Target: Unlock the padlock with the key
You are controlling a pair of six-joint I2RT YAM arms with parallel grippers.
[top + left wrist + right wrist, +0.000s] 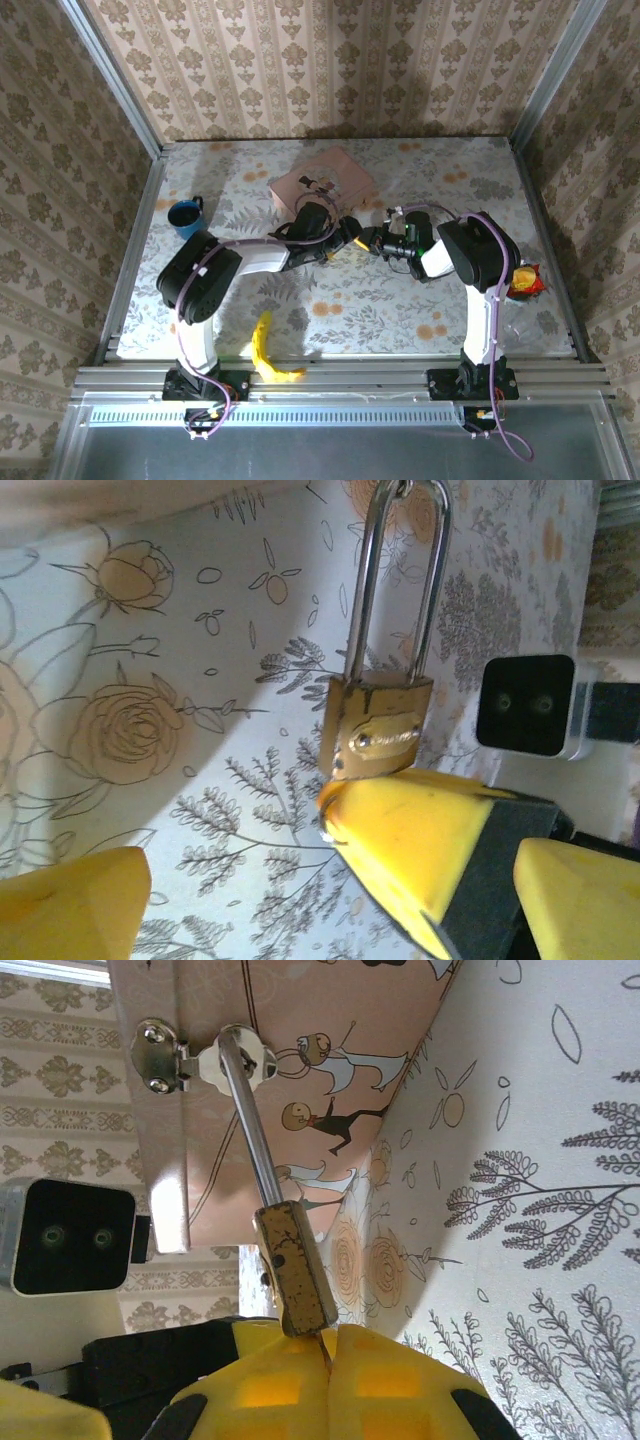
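Mid-table: left gripper (348, 237) released, its fingers wide apart at the padlock (375, 730). Right gripper (330, 1360) clenched, tips against the padlock's bottom end; pinched item not discernible. Just beyond, the padlock's shackle passes through the hasp (200, 1055) on the pink box (325, 180).

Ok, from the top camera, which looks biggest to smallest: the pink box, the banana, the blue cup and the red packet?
1. pink box
2. banana
3. blue cup and red packet: they look about alike, so I won't rank them.
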